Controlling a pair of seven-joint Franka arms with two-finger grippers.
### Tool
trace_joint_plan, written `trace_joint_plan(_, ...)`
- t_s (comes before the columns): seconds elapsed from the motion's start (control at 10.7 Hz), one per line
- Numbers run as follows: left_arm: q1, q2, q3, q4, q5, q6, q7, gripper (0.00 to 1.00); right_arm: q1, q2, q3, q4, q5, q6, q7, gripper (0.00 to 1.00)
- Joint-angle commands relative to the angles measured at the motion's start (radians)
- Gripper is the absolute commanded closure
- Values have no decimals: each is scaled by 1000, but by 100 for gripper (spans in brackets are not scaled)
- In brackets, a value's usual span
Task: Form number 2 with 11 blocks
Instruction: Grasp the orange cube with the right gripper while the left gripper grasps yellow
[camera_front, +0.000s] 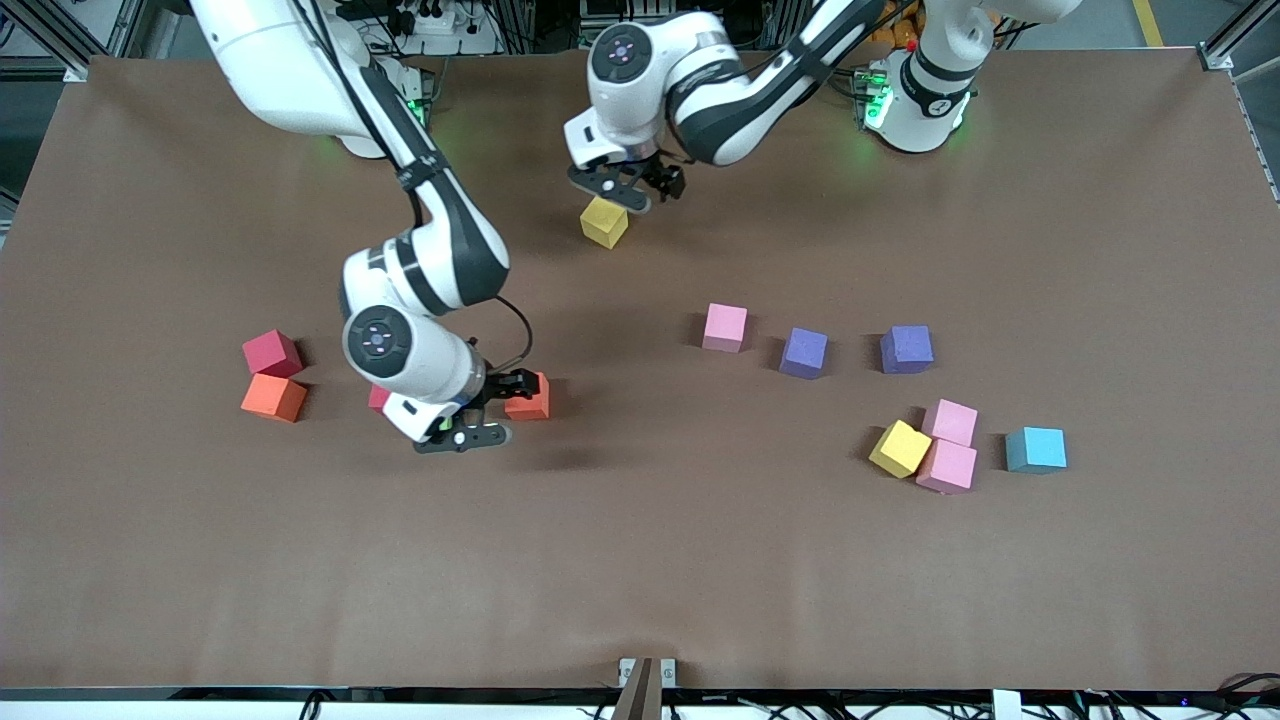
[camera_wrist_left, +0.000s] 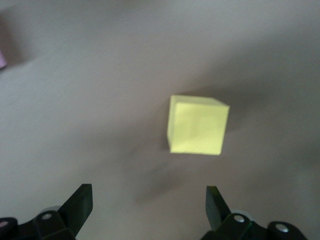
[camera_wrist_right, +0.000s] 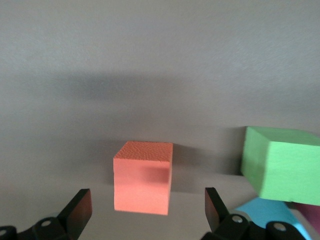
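Nearest the front camera, at about 4 o'clock from the table's (camera_front: 640, 560) middle, sits a cluster of 3 blocks: a yellow block (camera_front: 900, 448) touching 2 pink blocks (camera_front: 948, 444), with a light blue block (camera_front: 1036, 449) just beside them toward the left arm's end. At about 8 o'clock the right gripper (camera_front: 490, 408) hangs well above the table with its jaws wide and nothing in them, over an orange block (camera_wrist_right: 143, 176); a green block (camera_wrist_right: 281, 165) lies close by. Toward the right arm's end, an orange cube (camera_front: 274, 397) touches a crimson cube (camera_front: 271, 353). Farther back, a pink cube (camera_front: 725, 327) and 2 purple cubes (camera_front: 856, 350) form a loose row. At 12 o'clock the left gripper (camera_front: 628, 190) hovers wide and unladen over a lone yellow cube (camera_wrist_left: 198, 125). No digit 2 is formed yet.
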Motion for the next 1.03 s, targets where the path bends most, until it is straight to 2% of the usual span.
trace_joint_plan(0.0, -36, 67, 11, 49, 44, 48, -19, 0, 24, -10, -4, -88, 14, 104, 37, 0)
trace_joint_plan(0.28, -162, 106, 117, 52, 50, 148, -74, 0, 49, -7, -3, -130, 14, 176, 71, 0)
trace_joint_plan(0.75, -201, 164, 149, 74, 118, 167, -105, 0, 75, 30, -3, -163, 14, 303, 85, 0)
trace_joint_plan(0.93, -248, 192, 197, 100, 121, 171, -111, 0, 77, 30, -3, -174, 14, 311, 86, 1)
